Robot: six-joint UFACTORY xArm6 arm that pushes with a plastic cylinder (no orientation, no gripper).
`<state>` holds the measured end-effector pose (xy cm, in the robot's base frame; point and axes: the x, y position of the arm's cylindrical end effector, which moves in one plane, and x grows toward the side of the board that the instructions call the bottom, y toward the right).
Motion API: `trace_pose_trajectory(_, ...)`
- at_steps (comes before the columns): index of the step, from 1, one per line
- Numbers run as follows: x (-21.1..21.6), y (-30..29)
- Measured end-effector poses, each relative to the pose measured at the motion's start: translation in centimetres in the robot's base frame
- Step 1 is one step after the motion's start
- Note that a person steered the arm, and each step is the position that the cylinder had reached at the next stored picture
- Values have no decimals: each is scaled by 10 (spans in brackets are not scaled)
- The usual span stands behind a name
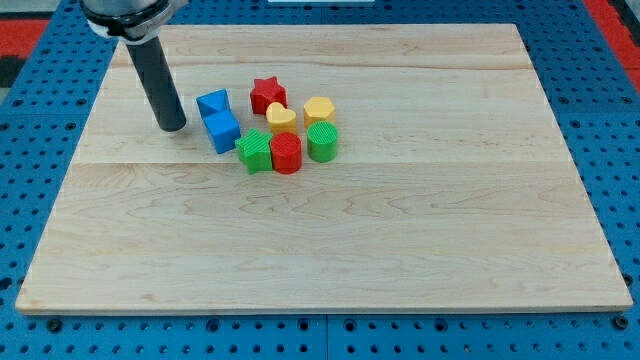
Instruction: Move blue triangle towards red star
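Wooden board (420, 250) bearing every block, itself lying on a blue pegboard table (610, 120); no bins or trays among the things shown.

At the view's left, dark rod slanting down from the view's top, my tip (173, 127) resting on the board just left of the blue blocks, with a narrow strip of bare wood between. No claw on this arm, so nothing to report as apart, together or clamped.

Next rightward, two blue blocks touching: blue triangle (212, 102) nearer the view's top, blue cube (222, 130) just below it. Exact shapes hard to make out from this angle.

Further right, red star (268, 94), near the blue triangle, bare wood between the two and nothing lying in that gap.

Below the star, a tight cluster: green star (255, 151) at its left, just beside the blue cube; red cylinder-like block (286, 152) touching the green star; yellow heart (281, 117) above the red one; yellow hexagon-like block (319, 109) to the heart's right; green cylinder (322, 142) farthest right, under the yellow hexagon-like block.
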<state>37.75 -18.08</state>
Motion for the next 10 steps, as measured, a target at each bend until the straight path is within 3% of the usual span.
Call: trace_pose_trajectory(10,-17,35)
